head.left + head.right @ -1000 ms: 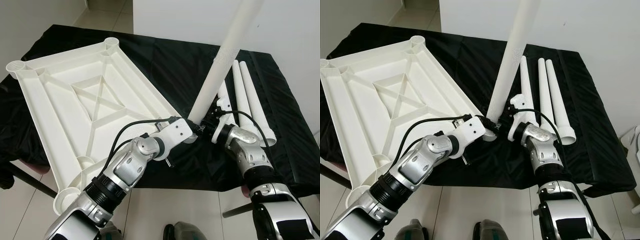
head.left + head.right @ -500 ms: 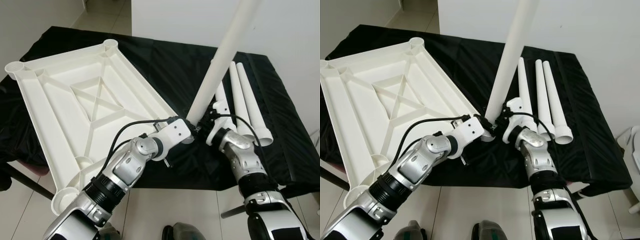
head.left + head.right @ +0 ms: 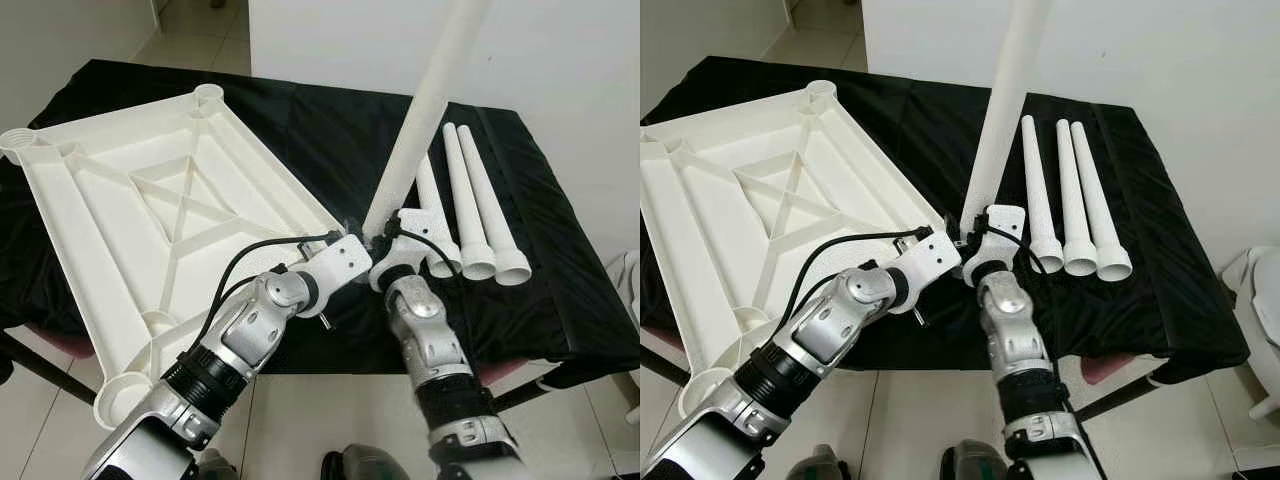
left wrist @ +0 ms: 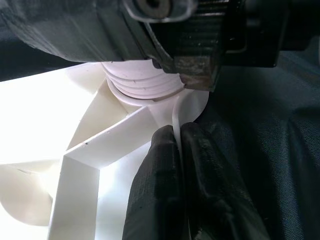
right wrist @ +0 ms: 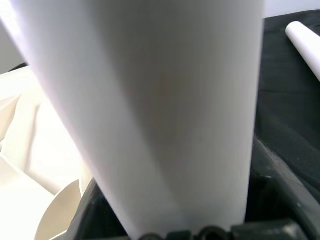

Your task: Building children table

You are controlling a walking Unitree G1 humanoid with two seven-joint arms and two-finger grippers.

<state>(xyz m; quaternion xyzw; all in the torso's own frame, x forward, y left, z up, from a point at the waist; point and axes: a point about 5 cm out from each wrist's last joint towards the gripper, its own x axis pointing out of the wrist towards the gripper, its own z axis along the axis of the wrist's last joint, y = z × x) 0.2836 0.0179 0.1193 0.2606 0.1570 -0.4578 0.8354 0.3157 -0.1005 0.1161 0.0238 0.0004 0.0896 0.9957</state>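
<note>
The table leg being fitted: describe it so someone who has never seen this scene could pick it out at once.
On the black-covered table lies a white upside-down tabletop. At its near right corner, the table leg rises steeply, its lower end at the corner socket where the right hand grips it and the left hand pinches the rim. The three spare legs lie flat beside it.

Both arms: silver metallic shells, rounded segments, black ribbed collars at the joints. Left arm (image 3: 235, 345), lower left of frame, has a black cable looping off the forearm up to a white boxy wrist housing; small screw or pin sticks out under the wrist. Right arm (image 3: 430, 350), lower centre, same silver casing, white wrist block, thin black cable arcing over it. Left hand (image 4: 177, 165): two long matte-black fingers (image 4: 155, 190), smooth, rounded tips. Dark housing with a round screw head at upper centre of the left wrist view.
</note>
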